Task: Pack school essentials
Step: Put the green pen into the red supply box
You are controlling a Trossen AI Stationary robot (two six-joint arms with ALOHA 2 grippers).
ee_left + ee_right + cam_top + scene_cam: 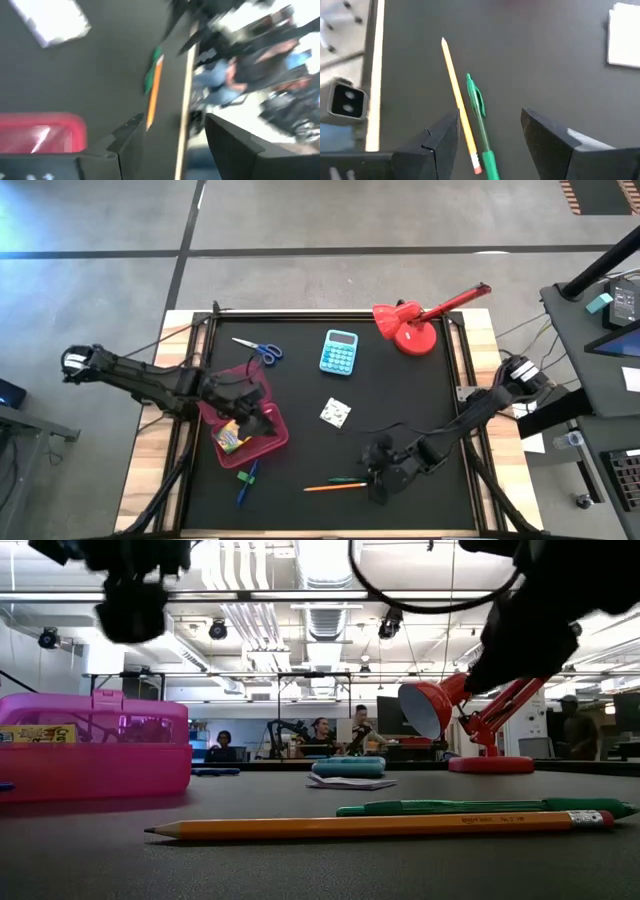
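I am holding my right gripper (490, 137) open above the mat, fingers spread with nothing between them. Lying just ahead of my fingertips and partly between them are the orange pencil (458, 105) and the green pen (479, 112), side by side and almost touching. Their long axes are running straight away from me, the pencil's eraser end nearest my fingers and its sharpened tip pointing off toward the table's edge. So my fingers are already standing across the two shafts rather than along them, which I judge is what a clean pinch needs; I am only wanting to come down.

My left gripper (258, 412) is hovering open over the pink case (272, 438), well apart from this pair, so I am the nearer arm for them. The case already holds the yellow-green crayon box (229, 436). Farther off beyond my fingers is lying the white patterned square (624, 36).
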